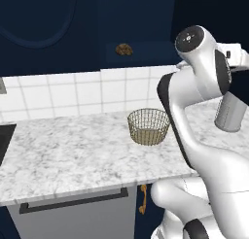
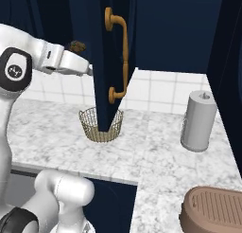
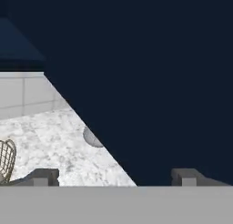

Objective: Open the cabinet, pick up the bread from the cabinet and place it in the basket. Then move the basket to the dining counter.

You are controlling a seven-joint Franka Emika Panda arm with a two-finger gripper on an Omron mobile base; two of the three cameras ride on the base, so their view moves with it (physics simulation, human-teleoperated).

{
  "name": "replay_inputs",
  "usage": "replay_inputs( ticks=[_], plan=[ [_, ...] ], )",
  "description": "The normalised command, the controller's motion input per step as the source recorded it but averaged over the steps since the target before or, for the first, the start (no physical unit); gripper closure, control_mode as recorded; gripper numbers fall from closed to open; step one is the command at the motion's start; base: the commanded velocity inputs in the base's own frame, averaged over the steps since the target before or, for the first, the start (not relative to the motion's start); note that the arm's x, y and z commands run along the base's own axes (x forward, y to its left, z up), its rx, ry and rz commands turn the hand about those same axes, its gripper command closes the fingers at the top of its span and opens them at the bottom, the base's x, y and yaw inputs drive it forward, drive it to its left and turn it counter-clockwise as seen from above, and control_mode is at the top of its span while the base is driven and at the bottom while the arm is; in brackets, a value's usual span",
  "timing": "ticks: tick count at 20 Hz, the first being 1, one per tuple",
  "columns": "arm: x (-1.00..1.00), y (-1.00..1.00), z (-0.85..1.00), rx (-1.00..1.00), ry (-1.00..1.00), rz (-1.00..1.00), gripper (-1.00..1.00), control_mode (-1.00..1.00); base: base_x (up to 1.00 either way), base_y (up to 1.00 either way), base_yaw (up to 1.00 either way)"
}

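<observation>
Glossy white rounded arm segments, dark grey joint bands, a round dark cap bearing white marks

It was a rendered home kitchen. A white-grey marbled countertop (image 1: pixel 73 155) ran beneath a white tiled backsplash (image 1: pixel 63 94), with a dark navy cabinet (image 2: pixel 106 57) above bearing a brass handle (image 2: pixel 122 54). A grey drawer front with a black bar handle (image 1: pixel 73 201) sat below. A grey canister (image 2: pixel 198 120), a wire basket (image 1: pixel 148 126) and a brown ridged appliance (image 2: pixel 212 210) stood on the countertop.
</observation>
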Motion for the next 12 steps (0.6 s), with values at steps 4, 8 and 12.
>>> replay_inputs(
  ticks=[4,8,12],
  plan=[
    [0.38,0.97,0.12,0.40,0.03,0.49,-1.00,-1.00,0.00,0.00,0.00],
    [0.90,0.63,0.23,0.45,0.05,0.53,-1.00,-1.00,0.00,0.00,0.00],
    [1.00,0.36,0.04,0.38,0.00,0.53,-1.00,-1.00,0.00,0.00,0.00]
  ],
)
